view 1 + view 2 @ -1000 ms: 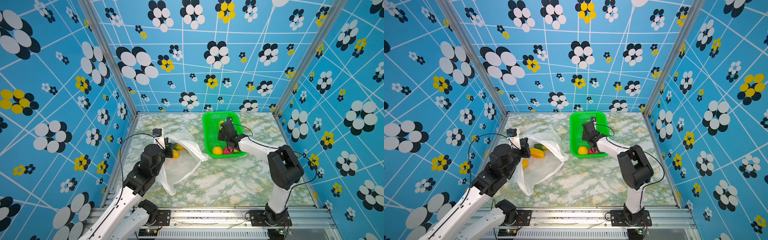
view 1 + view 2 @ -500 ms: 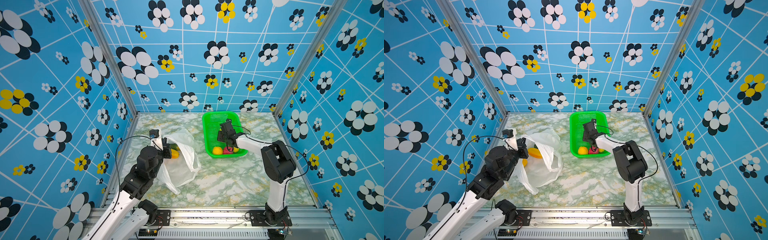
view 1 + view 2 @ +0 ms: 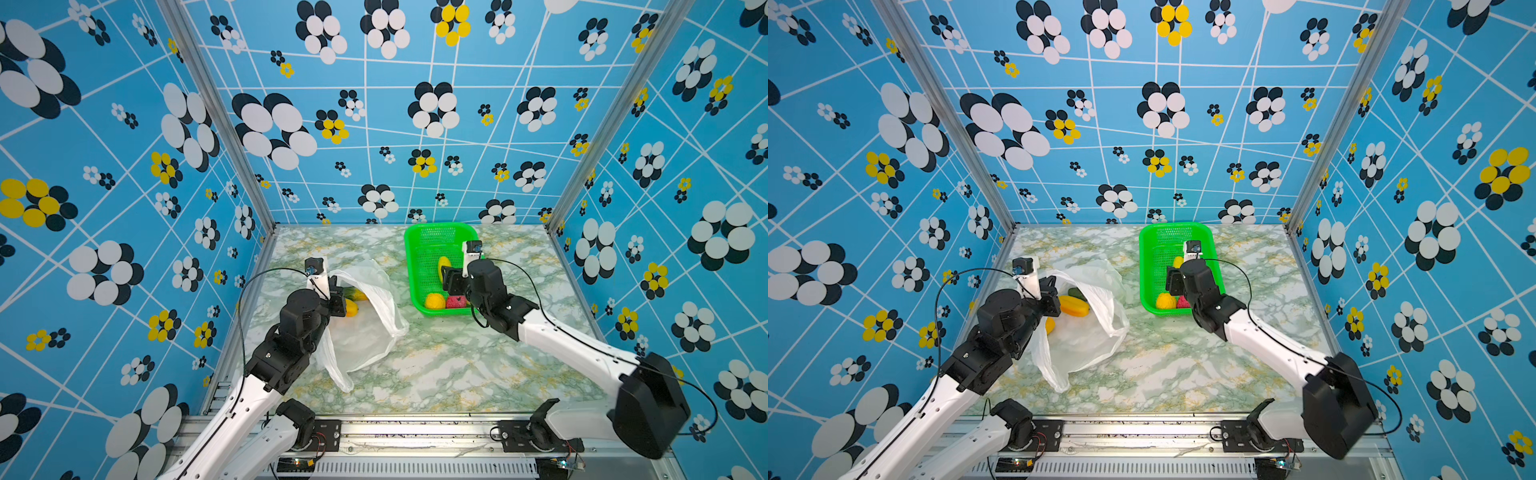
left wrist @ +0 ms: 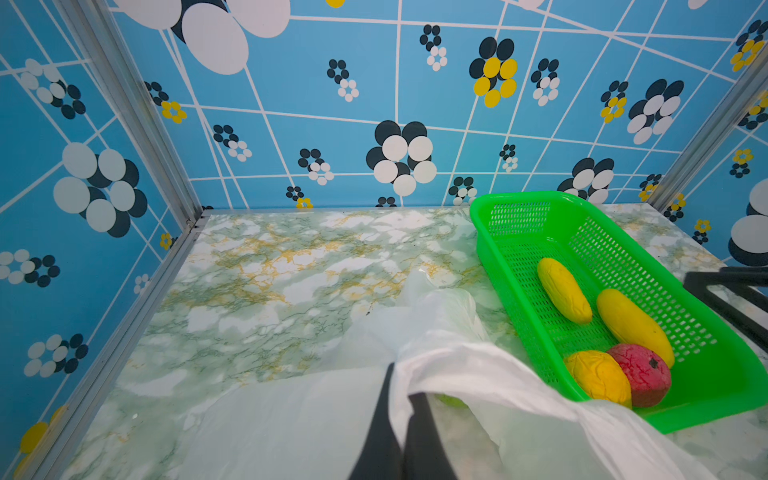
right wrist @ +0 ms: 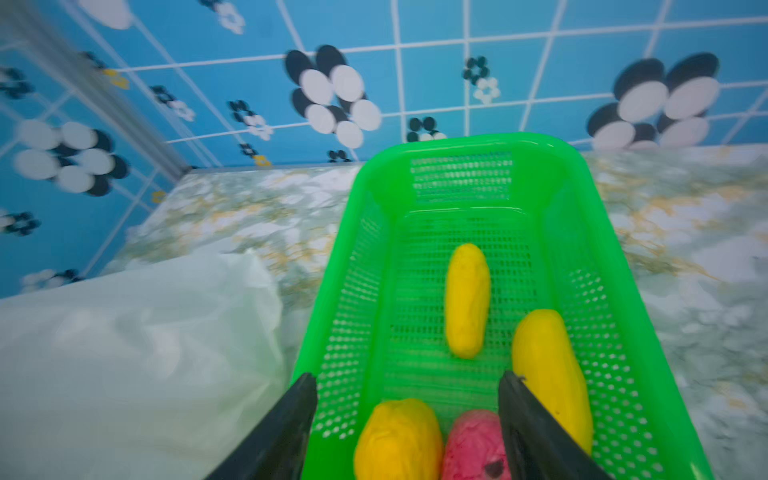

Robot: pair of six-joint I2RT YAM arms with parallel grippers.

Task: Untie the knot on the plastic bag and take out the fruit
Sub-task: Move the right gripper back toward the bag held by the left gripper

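Observation:
The white plastic bag (image 3: 365, 336) (image 3: 1084, 340) lies on the left of the marble table with its mouth gaping open; no knot shows. My left gripper (image 3: 338, 300) (image 4: 403, 380) is shut on the bag's rim film, holding it up. Inside the bag lie an orange-yellow fruit (image 3: 1073, 305), a green one (image 3: 1077, 292) and a yellow one (image 3: 1049, 325). My right gripper (image 3: 449, 278) (image 5: 408, 376) hangs open and empty over the green basket (image 3: 409, 266) (image 5: 353, 232). In the basket are two yellow oblong fruits (image 5: 467, 299) (image 5: 548, 370), an orange one (image 5: 399, 440) and a red one (image 5: 473, 444).
Blue flowered walls with metal corner posts close the table in on three sides. The basket (image 3: 1144, 270) stands at the back, right of centre, close to the bag (image 5: 124, 353). Bare marble (image 3: 457, 365) runs along the front between the two arm bases.
My right gripper's jaws have opened and it has drawn back a little over the basket, its elbow swinging toward the front right. The left gripper has stayed shut on the bag's rim.

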